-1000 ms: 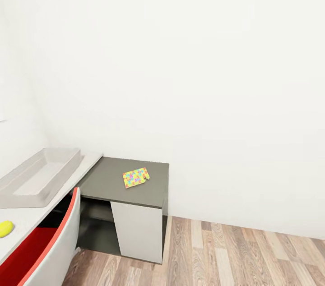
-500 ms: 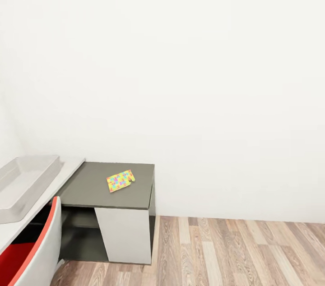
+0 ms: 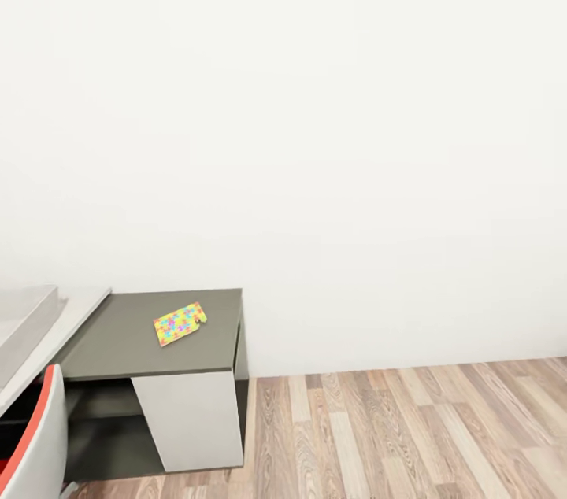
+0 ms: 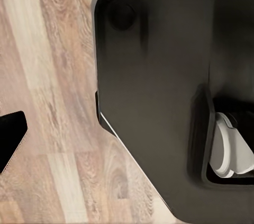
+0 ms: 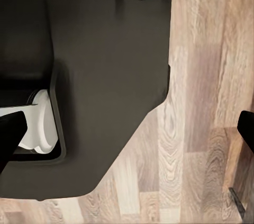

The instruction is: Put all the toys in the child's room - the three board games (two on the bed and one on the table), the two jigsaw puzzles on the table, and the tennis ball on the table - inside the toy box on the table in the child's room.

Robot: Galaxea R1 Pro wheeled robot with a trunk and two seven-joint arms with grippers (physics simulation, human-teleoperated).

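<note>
**View swings right; puzzle slides toward the left edge**

We face a blank white wall (image 3: 315, 129) with wood floor (image 3: 409, 428) at 5 o'clock; against the earlier head pictures our whole view has shifted, so the camera has turned and the furniture itself has not moved. The grey cabinet (image 3: 118, 338) now sits at 8 o'clock, lower and further left than a second ago; on its top lies the bright jigsaw puzzle (image 3: 179, 323), flat, slightly askew, near the middle of the surface and apart from every edge. The pale toy box (image 3: 24, 322), which stood whole on the white table a second ago, is now cut to a sliver at 9 o'clock; the yellow tennis ball seen then has passed out of our view. The red and white chair (image 3: 35, 444) shows as a curved back at 7 o'clock.

Both wrist views look down on our dark base (image 4: 153, 86) over the floor planks; a black fingertip edge shows in each, yet whether either claw is released or clenched we cannot tell.
</note>
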